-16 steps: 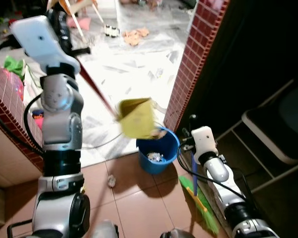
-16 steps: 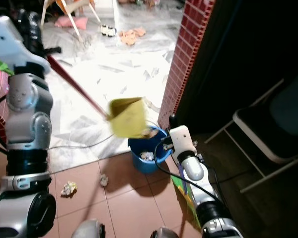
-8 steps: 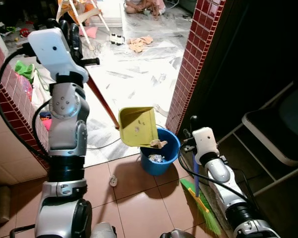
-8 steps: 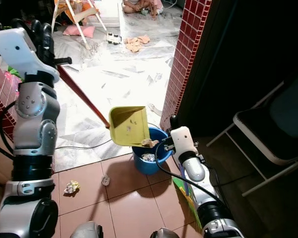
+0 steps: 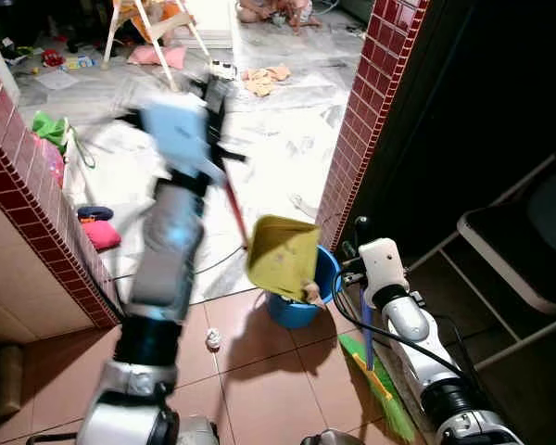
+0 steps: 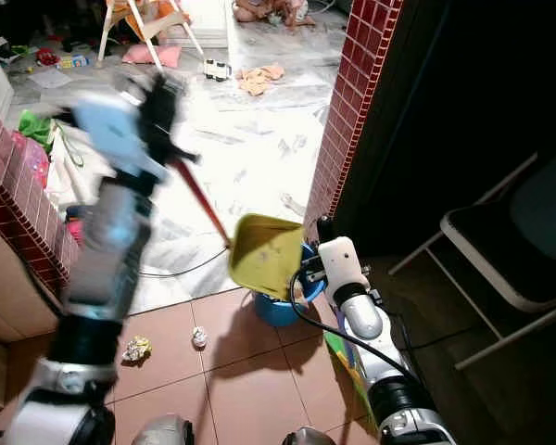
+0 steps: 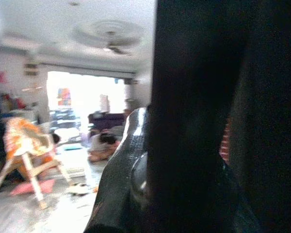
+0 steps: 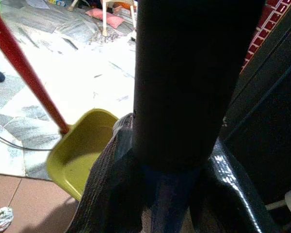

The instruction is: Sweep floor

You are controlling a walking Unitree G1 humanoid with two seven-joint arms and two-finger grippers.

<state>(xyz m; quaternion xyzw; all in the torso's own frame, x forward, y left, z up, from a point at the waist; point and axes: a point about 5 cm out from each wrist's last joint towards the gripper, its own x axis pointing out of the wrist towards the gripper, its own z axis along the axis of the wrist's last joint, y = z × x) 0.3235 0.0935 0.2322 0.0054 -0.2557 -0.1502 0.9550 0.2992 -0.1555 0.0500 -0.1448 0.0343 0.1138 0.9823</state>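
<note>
Tipped steeper now, yellow dustpan (image 6: 265, 255) on its red handle, gripped by left hand (image 5: 213, 97), overhangs blue bucket (image 5: 301, 301).

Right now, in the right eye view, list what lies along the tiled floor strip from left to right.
Larger crumpled paper wad → smaller paper wad → blue bucket → green broom head.

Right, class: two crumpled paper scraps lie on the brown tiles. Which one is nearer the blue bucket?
The smaller white scrap, close to the blue bucket by its shadow. The other scrap lies farther off, nearer the robot's left arm.
</note>
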